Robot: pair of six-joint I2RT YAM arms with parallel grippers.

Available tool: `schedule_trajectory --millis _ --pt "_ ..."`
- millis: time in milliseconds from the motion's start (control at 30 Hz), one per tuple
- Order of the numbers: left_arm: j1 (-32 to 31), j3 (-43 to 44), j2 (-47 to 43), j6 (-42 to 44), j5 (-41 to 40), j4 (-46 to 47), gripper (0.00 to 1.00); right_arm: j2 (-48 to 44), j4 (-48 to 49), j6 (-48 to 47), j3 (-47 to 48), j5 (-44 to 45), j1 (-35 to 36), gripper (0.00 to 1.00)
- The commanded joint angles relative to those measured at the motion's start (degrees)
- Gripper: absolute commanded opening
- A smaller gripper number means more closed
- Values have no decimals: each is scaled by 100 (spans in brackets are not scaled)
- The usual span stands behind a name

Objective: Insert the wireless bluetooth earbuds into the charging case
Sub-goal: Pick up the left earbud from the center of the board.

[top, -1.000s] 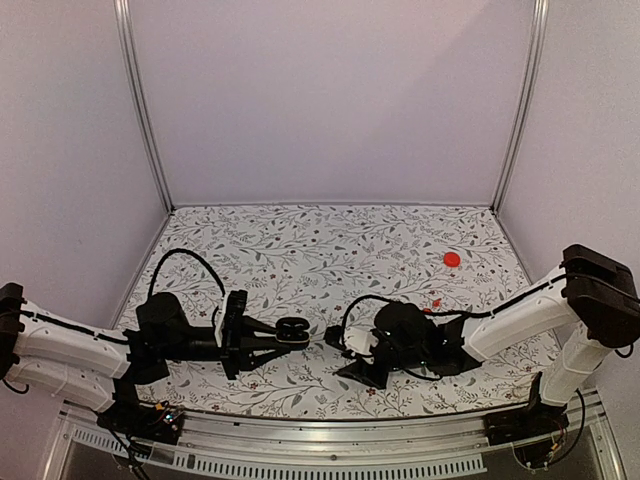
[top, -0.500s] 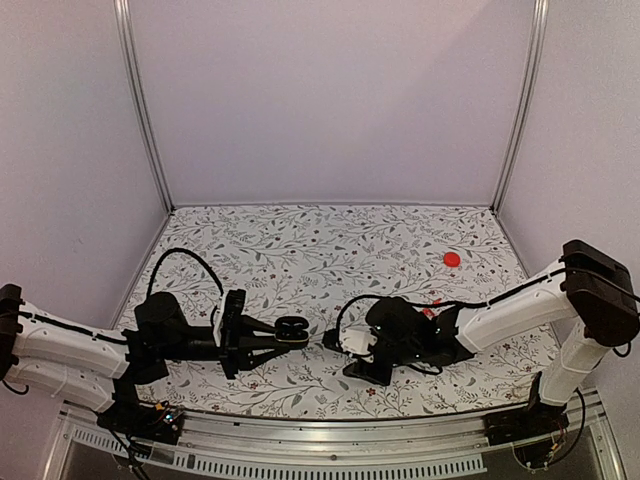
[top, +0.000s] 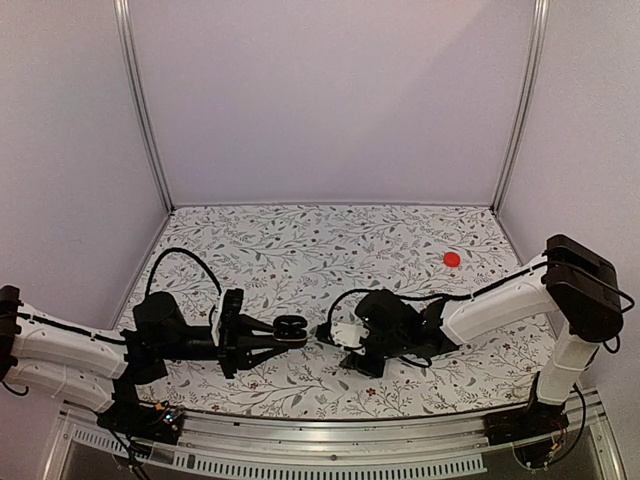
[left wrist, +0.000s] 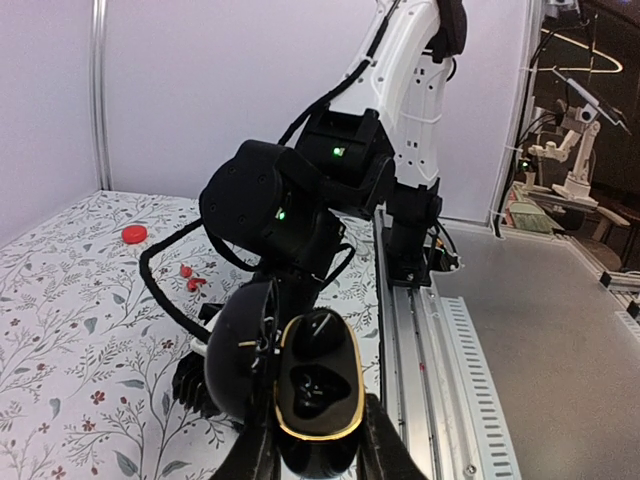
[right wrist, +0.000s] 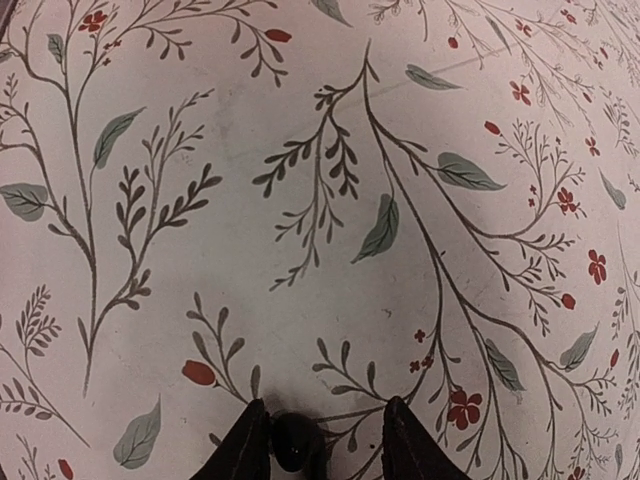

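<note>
My left gripper (top: pixel 288 332) is clamped tight on the glossy black oval charging case (left wrist: pixel 318 385), which stands upright between my fingertips, off the table. A thin gold rim runs round its mouth. Its rounded black lid (left wrist: pixel 240 350) is swung open to one side, and inside the case I see dark moulded hollows. My right gripper (right wrist: pixel 325 420) points mostly down, well below the case, low over the pale tablecloth printed with leafy sprigs and small red flowers (right wrist: pixel 300 200). Its fingers stand a little apart. A small black glossy bud-like bead (right wrist: pixel 293 445) sits between them, hard against one finger, with a gap showing to the other. I cannot tell whether they actually pinch it. Two tiny bright red glossy buds (left wrist: pixel 191 277), far smaller than my fingers, lie close together on the cloth beyond my left fingertips. They are beside my right arm and well apart from the case. Farther out past them a flat round red disc (left wrist: pixel 133 234) rests on the cloth, clear of both hands.
</note>
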Motion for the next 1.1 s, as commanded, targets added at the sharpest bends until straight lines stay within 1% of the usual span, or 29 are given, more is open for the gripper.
schedule_trajectory --millis 0,167,333,533,800,1067 --pt "105 -83 -93 17 -1 28 0 160 -126 9 194 29 -122 37" --pt "116 -91 -114 19 -23 19 0 288 -355 22 366 4 -238 34" --pt "127 -76 -113 27 -23 8 0 432 -522 99 512 -50 -376 33" --pt "156 -71 -128 37 -4 -31 0 406 -741 168 582 -350 -466 33" --pt "175 -74 -133 47 4 -34 0 570 -1667 608 1225 -553 -465 32" --pt "200 -83 -117 78 28 -28 0 656 -2531 869 1677 -331 -465 31"
